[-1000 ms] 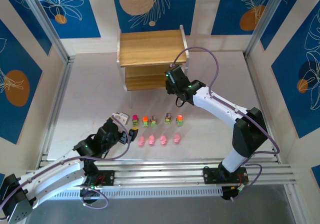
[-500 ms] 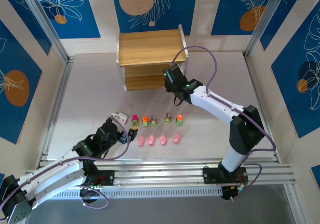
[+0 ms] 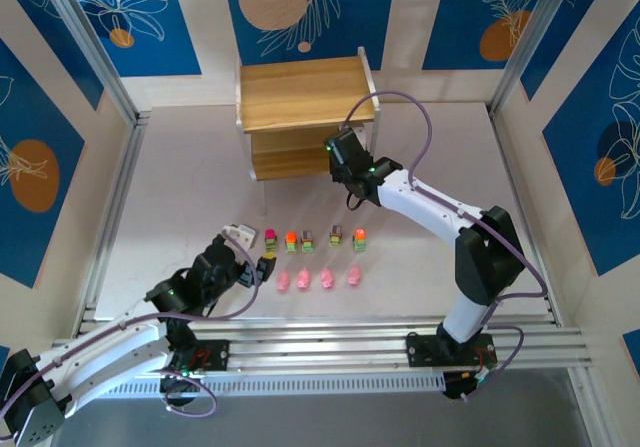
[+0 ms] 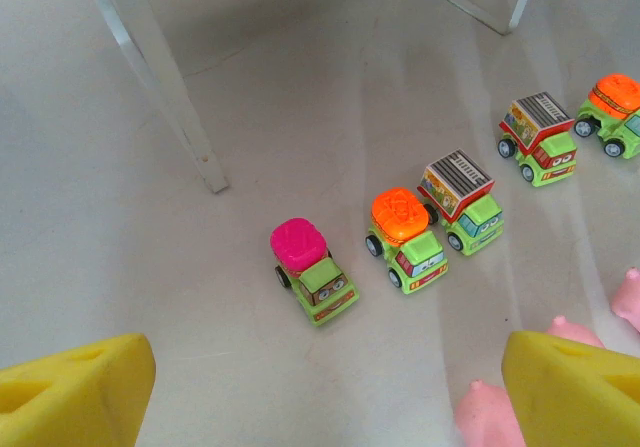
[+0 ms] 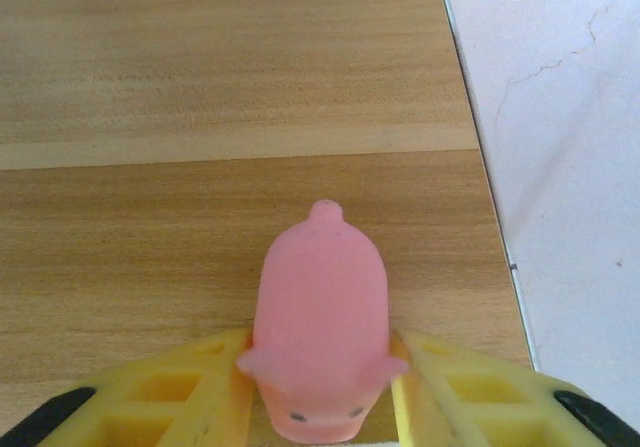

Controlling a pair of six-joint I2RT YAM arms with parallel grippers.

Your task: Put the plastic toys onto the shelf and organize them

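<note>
The shelf (image 3: 300,92) stands at the back of the table. My right gripper (image 3: 340,157) reaches in at its lower tier. In the right wrist view a rounded pink figure (image 5: 320,307) lies on the wooden board (image 5: 130,247), between my right gripper's (image 5: 320,392) yellow fingers (image 5: 170,397), which stand just off its sides. Several green trucks (image 3: 308,238) line up on the table, with several pink figures (image 3: 304,280) in a row in front. My left gripper (image 3: 253,250) hovers wide open near the pink-topped truck (image 4: 310,267), holding nothing.
A thin white shelf leg (image 4: 165,87) stands just left of and behind the truck row. An orange-topped truck (image 4: 405,237) and a grey-topped one (image 4: 462,199) sit beside the pink-topped one. A pink figure (image 4: 490,417) lies close to the left gripper's right finger.
My right gripper has crept a little left and deeper toward the shelf, and its fingers have spread slightly from the pink figure. The left arm has stayed put.
</note>
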